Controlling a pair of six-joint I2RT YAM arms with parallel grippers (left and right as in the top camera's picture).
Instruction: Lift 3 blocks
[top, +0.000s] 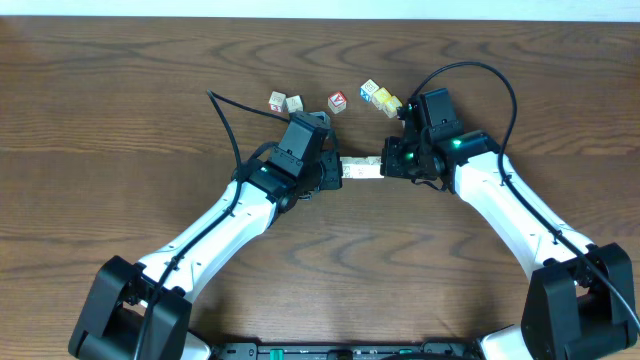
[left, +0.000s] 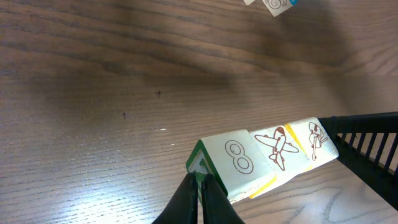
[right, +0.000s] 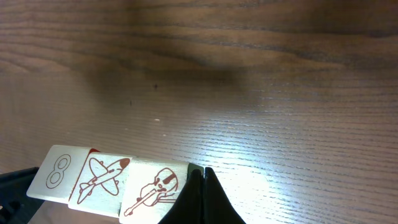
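Observation:
Three whitish blocks form one tight row squeezed end to end between my two grippers. Their tops show an 8, an aeroplane and a helicopter. My left gripper is shut, its closed tips pressed against the green end face of the 8 block. My right gripper is shut too, its tips pushing on the helicopter block beside the aeroplane block. The row's shadow falls well away from it on the wood, so the row appears to hang above the table.
Several other cubes lie at the back: two pale ones, one with a red face, and a blue and yellow pair. Black cables arc from both wrists. A cube corner shows at the left wrist view's top.

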